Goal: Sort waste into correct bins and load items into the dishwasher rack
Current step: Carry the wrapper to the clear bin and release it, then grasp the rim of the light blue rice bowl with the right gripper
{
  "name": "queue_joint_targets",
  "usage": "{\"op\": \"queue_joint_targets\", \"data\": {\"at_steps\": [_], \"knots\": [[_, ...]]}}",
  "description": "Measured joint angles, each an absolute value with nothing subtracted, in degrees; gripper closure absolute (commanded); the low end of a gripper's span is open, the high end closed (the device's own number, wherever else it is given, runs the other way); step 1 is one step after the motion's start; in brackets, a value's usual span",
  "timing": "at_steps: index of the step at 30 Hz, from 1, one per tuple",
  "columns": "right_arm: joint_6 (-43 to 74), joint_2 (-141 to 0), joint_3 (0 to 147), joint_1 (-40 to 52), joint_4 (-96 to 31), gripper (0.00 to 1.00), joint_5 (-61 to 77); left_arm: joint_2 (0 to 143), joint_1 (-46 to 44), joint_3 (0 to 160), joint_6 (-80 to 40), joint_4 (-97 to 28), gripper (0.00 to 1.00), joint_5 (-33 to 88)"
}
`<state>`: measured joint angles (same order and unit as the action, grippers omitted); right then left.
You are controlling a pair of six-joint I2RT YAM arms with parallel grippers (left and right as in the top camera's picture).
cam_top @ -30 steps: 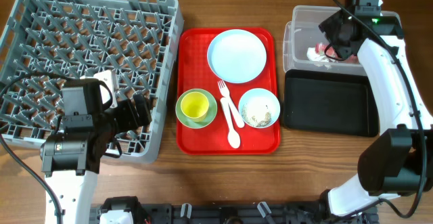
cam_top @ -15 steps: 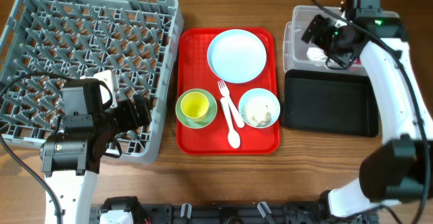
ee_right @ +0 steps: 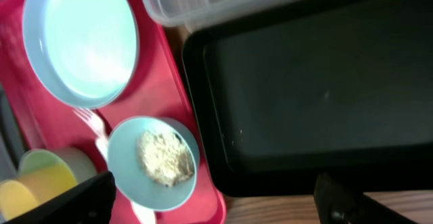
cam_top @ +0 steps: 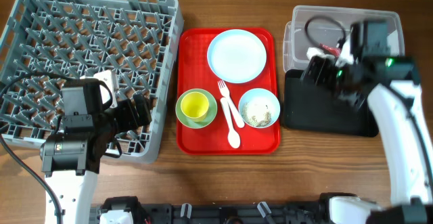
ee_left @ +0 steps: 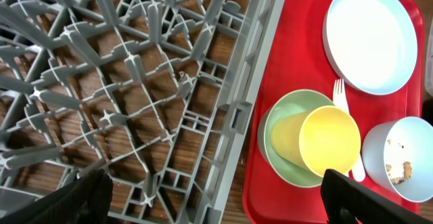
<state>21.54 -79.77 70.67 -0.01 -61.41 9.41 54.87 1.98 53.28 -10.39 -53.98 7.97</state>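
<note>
Hovering over the near right edge of the rack (cam_top: pixel 88 55), the left gripper (cam_top: pixel 137 111) points toward the red tray (cam_top: pixel 260 143). In the left wrist view its 2 fingers (ee_left: pixel 74 197) stand wide apart with nothing between them.

Nearest on the red tray lies the white spoon (cam_top: pixel 233 139). Its handle runs away from the robot beside the white fork (cam_top: pixel 225 95), and the 2 lie side by side between the dishes. To their left the yellow cup (cam_top: pixel 195 105) stands upright on the green saucer (cam_top: pixel 181 116), close to the rack's wall. To their right sits the pale blue bowl (cam_top: pixel 273 102), with whitish crumbly scraps (cam_top: pixel 257 112) in its bottom.

Right of the red tray, and apart from it, the black tray (cam_top: pixel 331 119) rests on the table (cam_top: pixel 338 176). The right gripper (cam_top: pixel 316 72) hangs above that tray's far left corner, facing the red tray. The right wrist view shows its 2 fingers (ee_right: pixel 74 200) spread wide, holding nothing.

Farther back on the red tray the pale blue plate (cam_top: pixel 237 55) lies flat. Farthest, the clear tub (cam_top: pixel 298 21) sits just behind the black tray. Inside it, beside the right arm, a bit of red wrapper (cam_top: pixel 330 47) and white tissue (cam_top: pixel 312 51) show, mostly hidden by the arm. The rack fills the table's left side from near to far.
</note>
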Motion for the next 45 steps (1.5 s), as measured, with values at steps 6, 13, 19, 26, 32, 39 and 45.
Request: {"op": "queue_joint_targets", "data": {"at_steps": [6, 13, 19, 26, 32, 39, 45], "knots": [[18.2, -71.2, 64.8, 11.6, -55.6, 0.06, 9.9, 54.9, 2.0, 53.3, -10.4, -54.0, 0.00, 8.0], [16.3, -74.2, 64.8, 27.3, -48.6, 0.12, 8.6, 54.9, 2.0, 53.3, -10.4, -54.0, 0.00, 8.0], [19.5, -83.4, 64.8, 35.0, -43.5, 0.18, 6.3, 54.9, 2.0, 53.3, -10.4, -54.0, 0.00, 8.0], [26.3, -94.6, 64.8, 38.0, -42.0, 0.30, 3.1, 54.9, 2.0, 53.3, -10.4, -54.0, 0.00, 8.0], [29.9, -99.0, 64.6, 38.0, -40.3, 0.52, 1.5, 54.9, 2.0, 53.3, -10.4, -54.0, 0.00, 8.0], [33.3, -101.5, 64.6, 38.0, -40.2, 0.52, 1.0, 54.9, 2.0, 53.3, -10.4, -54.0, 0.00, 8.0], [34.6, -104.4, 64.6, 38.0, -40.1, 0.67, 1.0, 54.9, 2.0, 53.3, -10.4, -54.0, 0.00, 7.9]]}}
